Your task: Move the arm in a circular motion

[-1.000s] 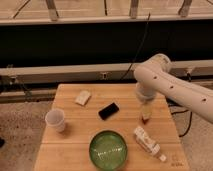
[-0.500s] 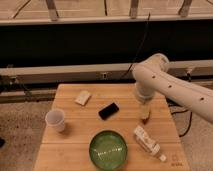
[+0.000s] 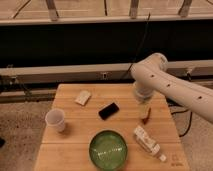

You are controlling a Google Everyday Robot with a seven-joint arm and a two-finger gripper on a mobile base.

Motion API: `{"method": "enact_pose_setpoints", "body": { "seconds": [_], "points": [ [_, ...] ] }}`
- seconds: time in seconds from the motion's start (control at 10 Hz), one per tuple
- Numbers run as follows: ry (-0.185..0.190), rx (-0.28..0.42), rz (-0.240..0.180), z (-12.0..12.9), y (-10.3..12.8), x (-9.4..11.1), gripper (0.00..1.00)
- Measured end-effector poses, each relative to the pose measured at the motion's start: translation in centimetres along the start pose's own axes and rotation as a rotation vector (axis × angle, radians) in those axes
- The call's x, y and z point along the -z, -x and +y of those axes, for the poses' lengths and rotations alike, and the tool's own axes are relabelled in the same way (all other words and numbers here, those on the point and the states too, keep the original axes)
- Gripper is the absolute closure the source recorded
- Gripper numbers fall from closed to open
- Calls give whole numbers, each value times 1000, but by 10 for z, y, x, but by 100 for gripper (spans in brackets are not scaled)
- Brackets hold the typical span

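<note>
My white arm (image 3: 170,85) of thick rounded segments with small dark dots reaches in from the right and bends down over the right side of the wooden table (image 3: 75,130). Its narrow pale tool end, the gripper (image 3: 145,114), hangs well above the table's right part, right of a black phone (image 3: 108,110) and behind a lying bottle (image 3: 147,142). Nothing is seen held in it.
On the table are a white paper cup (image 3: 55,120) at the left, a pale packet (image 3: 83,97) at the back, a green bowl (image 3: 108,149) at the front and the white bottle at the front right. A dark wall with rails stands behind.
The arm has barely moved. The objects on the table have not moved.
</note>
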Motion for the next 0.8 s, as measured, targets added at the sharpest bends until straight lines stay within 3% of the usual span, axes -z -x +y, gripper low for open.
{"method": "enact_pose_setpoints", "body": {
  "seconds": [0.8],
  "points": [
    [4, 14, -17, 2, -4, -3, 20]
  ]
}}
